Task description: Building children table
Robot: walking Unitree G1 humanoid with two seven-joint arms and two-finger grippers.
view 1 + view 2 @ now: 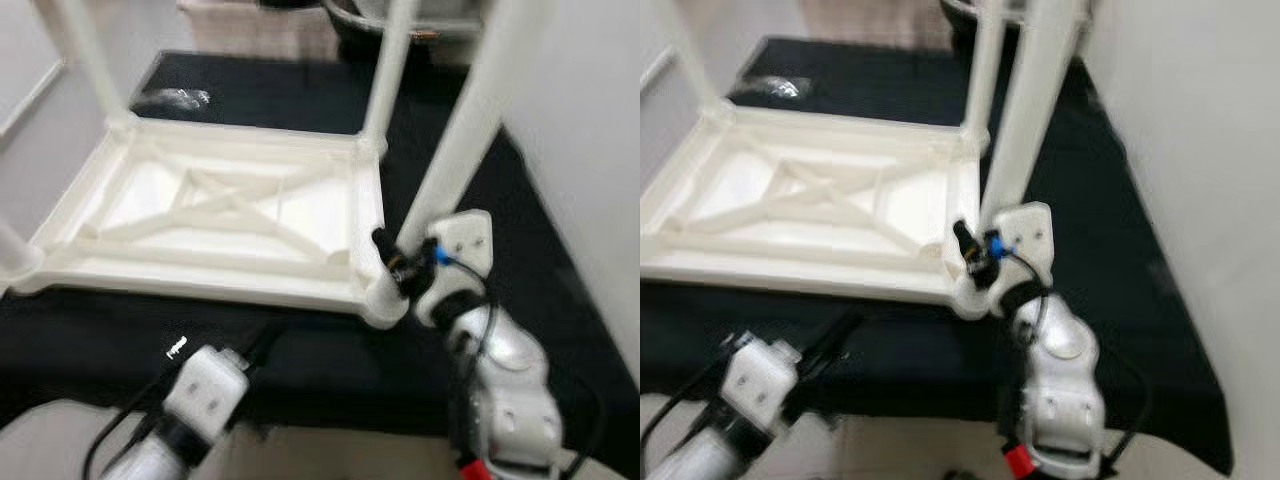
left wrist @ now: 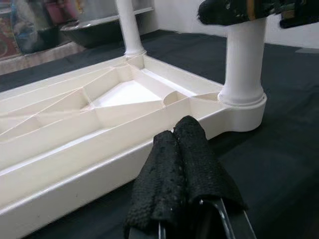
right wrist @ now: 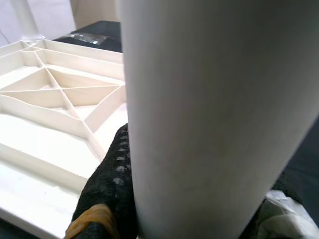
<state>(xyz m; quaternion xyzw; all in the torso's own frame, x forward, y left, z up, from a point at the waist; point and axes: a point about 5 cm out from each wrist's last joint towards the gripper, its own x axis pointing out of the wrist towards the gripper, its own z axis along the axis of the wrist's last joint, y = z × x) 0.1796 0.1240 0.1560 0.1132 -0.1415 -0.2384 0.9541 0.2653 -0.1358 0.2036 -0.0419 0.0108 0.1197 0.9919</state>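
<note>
A white plastic children's table top (image 1: 215,215) lies upside down on a black cloth (image 1: 330,365), its ribbed underside up. White legs stand in its corners: a near right leg (image 1: 455,150), a far right leg (image 1: 390,70) and a far left leg (image 1: 85,55). My right gripper (image 1: 400,265) is shut on the near right leg just above its socket; in the right wrist view that leg (image 3: 209,114) sits between the black fingers (image 3: 112,184). My left gripper (image 2: 182,149) is shut and empty, low over the cloth just before the top's near rim (image 2: 99,169).
A clear plastic bag (image 1: 175,98) lies on the cloth behind the table top. A white wall (image 1: 590,150) runs close along the right. A dark bowl-like object (image 2: 94,32) stands beyond the far right corner. The cloth's near edge meets pale floor (image 1: 330,450).
</note>
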